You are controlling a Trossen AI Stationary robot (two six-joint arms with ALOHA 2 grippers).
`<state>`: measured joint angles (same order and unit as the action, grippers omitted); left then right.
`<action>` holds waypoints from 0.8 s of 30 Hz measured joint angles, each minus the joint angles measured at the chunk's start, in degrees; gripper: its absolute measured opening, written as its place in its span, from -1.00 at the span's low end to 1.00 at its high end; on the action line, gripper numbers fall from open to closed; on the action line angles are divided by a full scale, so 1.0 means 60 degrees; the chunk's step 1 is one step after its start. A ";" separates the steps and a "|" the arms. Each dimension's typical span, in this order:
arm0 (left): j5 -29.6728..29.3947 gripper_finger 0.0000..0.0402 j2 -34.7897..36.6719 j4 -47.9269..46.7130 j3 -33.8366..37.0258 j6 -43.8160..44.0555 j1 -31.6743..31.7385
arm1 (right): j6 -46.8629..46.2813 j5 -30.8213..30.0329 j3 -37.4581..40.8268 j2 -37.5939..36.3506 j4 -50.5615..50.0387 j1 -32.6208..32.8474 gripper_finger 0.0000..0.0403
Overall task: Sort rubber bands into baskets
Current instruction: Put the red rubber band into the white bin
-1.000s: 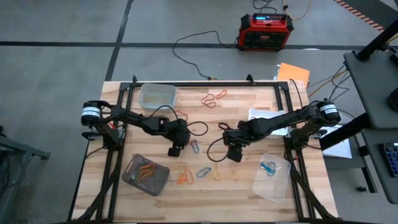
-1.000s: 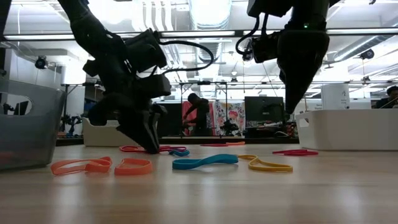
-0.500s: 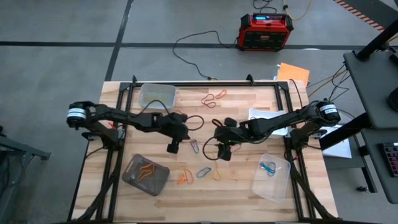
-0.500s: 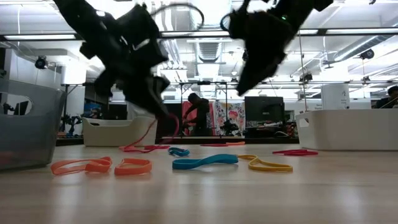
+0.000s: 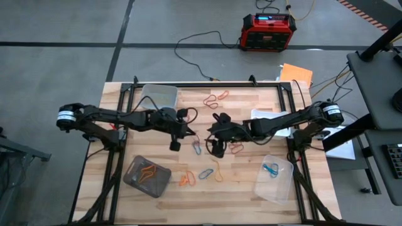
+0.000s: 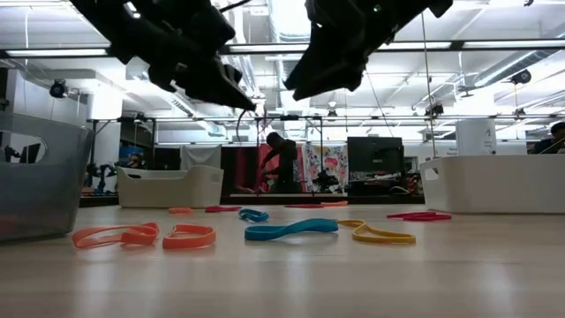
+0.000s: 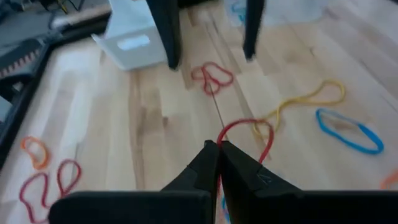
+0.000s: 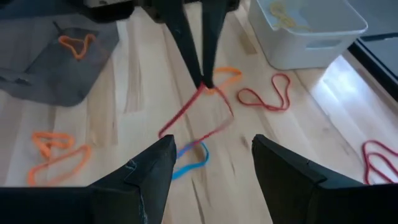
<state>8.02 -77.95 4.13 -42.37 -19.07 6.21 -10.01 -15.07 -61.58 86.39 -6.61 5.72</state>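
The left arm reaches in low from the table's left edge, its left gripper (image 5: 175,144) raised above mid-table and clenched on a red rubber band (image 7: 249,132) that dangles off the wood. Facing it, the right arm stretches in from the right edge, and the right gripper (image 5: 215,146) hangs close by with its fingers about half open, empty. Four baskets show: a clear basket (image 5: 159,96) at the back left, a smoky basket (image 5: 146,176) at the front left, a white basket (image 5: 264,115) largely hidden under the right arm, and a clear basket (image 5: 274,178) at the front right. Loose bands (image 5: 217,99) lie scattered across the wood, overlapping too much for a sure count.
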 joint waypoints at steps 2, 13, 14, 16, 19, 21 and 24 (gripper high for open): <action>0.0002 -1.00 0.0000 0.0191 -0.0004 0.0018 0.0002 | 0.0032 0.0001 0.0005 0.0000 0.0022 -0.0001 0.04; 0.0020 -1.00 0.0004 0.1001 -0.0007 0.0373 0.0002 | 0.0808 -0.0349 0.0022 0.1104 0.1255 -0.0043 0.47; 0.0042 -1.00 0.0004 0.1071 -0.0007 0.0449 0.0002 | 0.0867 -0.0349 0.0026 0.1232 0.1459 -0.0072 0.50; 0.0196 -1.00 0.0004 0.1285 -0.0007 0.0656 0.0002 | 0.0905 -0.0345 0.0026 0.1471 0.2039 -0.0144 0.56; 0.0938 -1.00 0.0017 0.1842 -0.0011 0.0931 -0.0002 | 0.0966 -0.0349 0.0022 0.1795 0.2811 -0.0284 0.61; 0.1171 -1.00 0.0018 0.2057 -0.0015 0.1022 -0.0005 | 0.1044 -0.0349 0.0024 0.1958 0.3091 -0.0381 0.62; 0.1193 -1.00 0.0018 0.2043 -0.0015 0.1024 -0.0002 | 0.1112 -0.0354 0.0026 0.2053 0.3305 -0.0469 0.58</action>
<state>15.18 -77.84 16.38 -42.46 -12.93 6.20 -3.34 -17.20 -61.43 98.71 13.23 2.91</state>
